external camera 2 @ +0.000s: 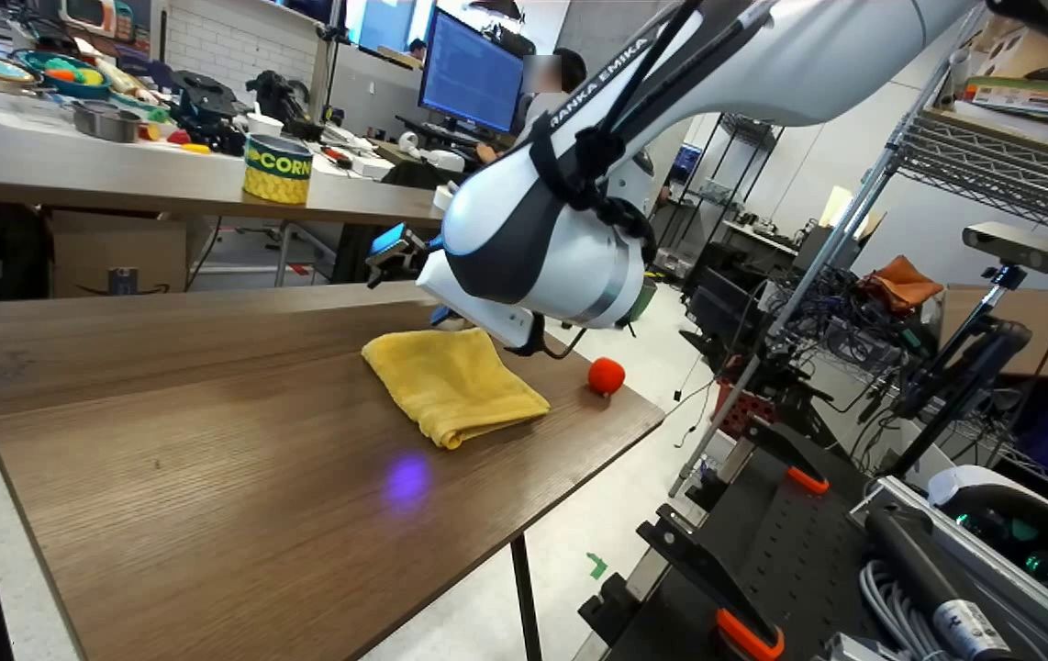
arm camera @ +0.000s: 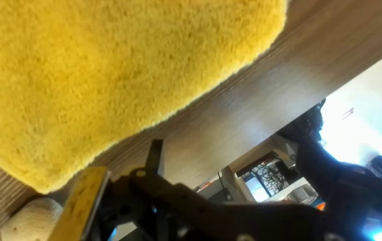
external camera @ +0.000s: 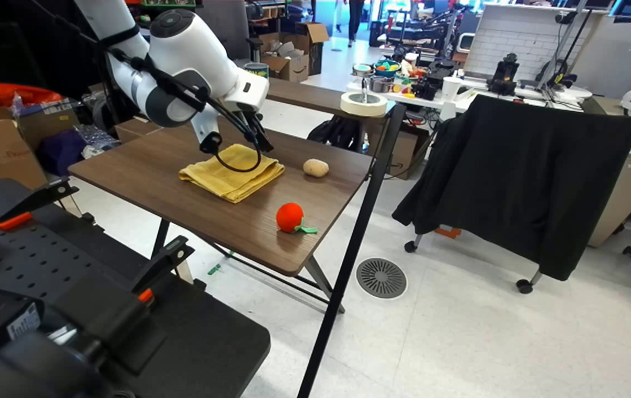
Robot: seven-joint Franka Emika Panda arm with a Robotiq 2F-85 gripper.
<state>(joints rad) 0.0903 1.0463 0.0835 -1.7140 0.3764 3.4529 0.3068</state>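
A folded yellow cloth (external camera: 232,172) lies on the brown table (external camera: 183,166); the same cloth (external camera 2: 451,381) shows in an exterior view and fills much of the wrist view as a yellow cloth (arm camera: 110,83). Above its far side my gripper (external camera: 259,134) points down toward the tabletop. In the wrist view the dark gripper (arm camera: 125,160) stands open, with no object seen between its fingers. Close by is a potato-like tan object (external camera: 315,167), partly cut off in the wrist view beside the cloth's corner. A red ball with green leaves (external camera: 290,217) rests near the table's corner, also a red ball (external camera 2: 606,375).
A corn can (external camera 2: 277,170) stands on a second table behind. A black post (external camera: 359,232) rises beside the table, near a roll of tape (external camera: 364,104). A dark cart with clamps (external camera: 144,309) stands alongside. A loose cable (external camera: 238,166) loops from the wrist over the cloth.
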